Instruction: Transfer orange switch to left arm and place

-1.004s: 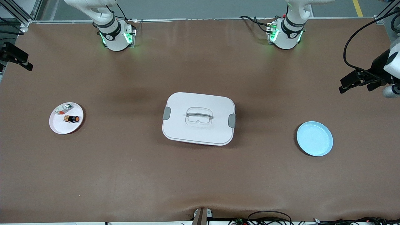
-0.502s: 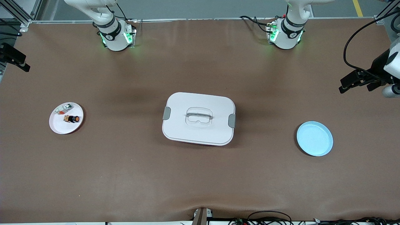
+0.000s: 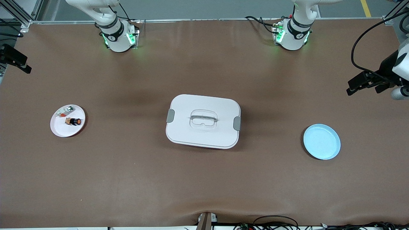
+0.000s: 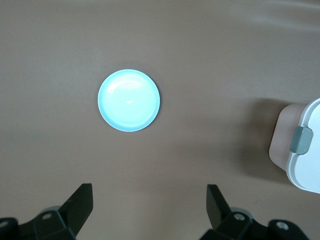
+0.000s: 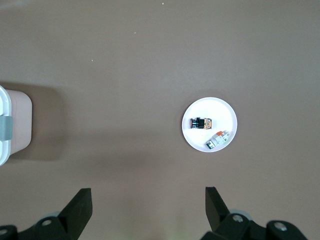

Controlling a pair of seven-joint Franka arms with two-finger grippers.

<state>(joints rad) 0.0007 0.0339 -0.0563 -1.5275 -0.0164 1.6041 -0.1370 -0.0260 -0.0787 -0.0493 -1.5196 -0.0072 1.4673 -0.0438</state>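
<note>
Only my right gripper [image 5: 145, 210] has drifted; both, left gripper [image 4: 150, 207] too, hang spread and empty; reaching carelessly for the orange switch [image 3: 74, 121] risks clipping the small item beside it.

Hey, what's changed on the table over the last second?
The right gripper, open over the table's edge at the right arm's end, drew slightly outward. The left gripper stayed open and waiting. The orange switch, white plate, box and blue plate stayed put.
</note>
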